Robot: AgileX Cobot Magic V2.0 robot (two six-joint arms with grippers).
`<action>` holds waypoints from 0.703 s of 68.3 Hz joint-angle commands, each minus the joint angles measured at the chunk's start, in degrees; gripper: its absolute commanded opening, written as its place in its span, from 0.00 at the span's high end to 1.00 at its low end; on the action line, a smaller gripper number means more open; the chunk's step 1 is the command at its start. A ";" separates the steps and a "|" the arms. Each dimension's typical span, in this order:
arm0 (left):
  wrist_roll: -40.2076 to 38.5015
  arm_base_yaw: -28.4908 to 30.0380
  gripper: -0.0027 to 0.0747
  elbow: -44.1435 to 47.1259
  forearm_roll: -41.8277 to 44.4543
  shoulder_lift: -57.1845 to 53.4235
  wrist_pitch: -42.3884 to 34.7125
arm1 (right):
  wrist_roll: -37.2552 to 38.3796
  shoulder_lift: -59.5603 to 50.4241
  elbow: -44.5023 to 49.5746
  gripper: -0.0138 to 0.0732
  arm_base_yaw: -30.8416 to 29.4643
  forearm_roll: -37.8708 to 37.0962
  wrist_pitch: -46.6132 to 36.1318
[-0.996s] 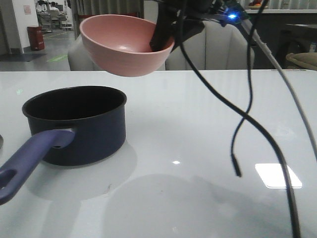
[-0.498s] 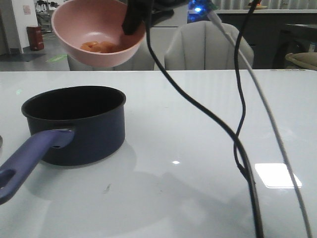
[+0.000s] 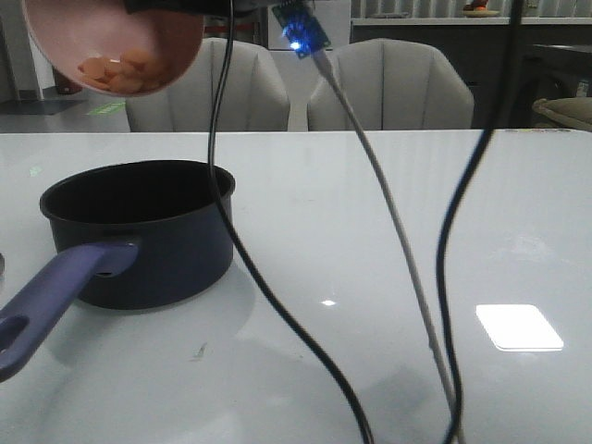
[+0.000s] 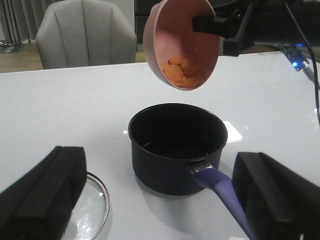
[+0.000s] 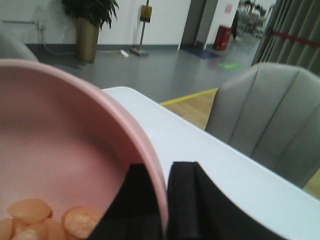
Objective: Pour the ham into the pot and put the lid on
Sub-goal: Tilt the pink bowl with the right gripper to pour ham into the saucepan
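Observation:
My right gripper point(image 5: 165, 186) is shut on the rim of the salmon-pink bowl point(image 5: 60, 145), one finger inside and one outside. It holds the bowl point(image 3: 111, 37) high above the dark navy pot point(image 3: 139, 231), tilted on its side. Several ham slices point(image 3: 116, 72) lie against the bowl's low side, also shown in the left wrist view point(image 4: 182, 72). The pot point(image 4: 177, 145) looks empty, and its blue-purple handle point(image 4: 220, 187) points toward my left gripper point(image 4: 160, 167). That gripper is open and empty, high over the table. The glass lid point(image 4: 92, 210) lies flat beside the pot.
Black and grey cables point(image 3: 398, 250) hang from the right arm across the middle of the front view. Grey chairs point(image 3: 388, 88) stand behind the white table point(image 3: 388, 203). A ceiling light reflects on the table at the right point(image 3: 518, 326).
The right gripper has carried the bowl left and up, to above the pot's far-left side, and tilted it further. The ham has slid to the bowl's low side. The pot has not moved.

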 commanded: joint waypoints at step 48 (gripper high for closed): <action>0.00 -0.45 0.14 -1.56 -0.26 0.81 -4.57 | -57.32 7.06 4.47 0.67 2.91 0.00 -44.86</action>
